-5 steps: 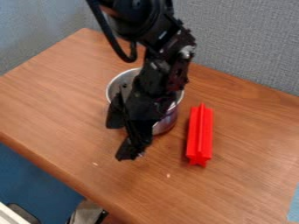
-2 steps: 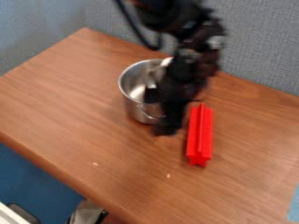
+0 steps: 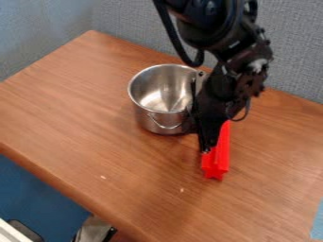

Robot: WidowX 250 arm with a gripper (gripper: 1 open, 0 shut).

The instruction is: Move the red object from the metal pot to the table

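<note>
The red object (image 3: 217, 157) lies flat on the table (image 3: 70, 104), just right of the metal pot (image 3: 151, 117). The pot stands upright and its shiny inside shows nothing in it. My gripper (image 3: 205, 140) points steeply down at the far, upper end of the red bar and hides that end. Its dark fingers read as together, low against the bar's left side. Whether they clasp the bar I cannot tell; the bar rests on the wood.
The table's rounded front edge runs diagonally from the left to the bottom right, with blue floor below it. A grey-blue wall stands behind. Black cables hang from the arm above the pot.
The arm has swung from the front of the pot to the right, over the red bar's far end. The fingers, spread before, have closed. The pot has shifted a little back and to the right; the bar keeps its place.
</note>
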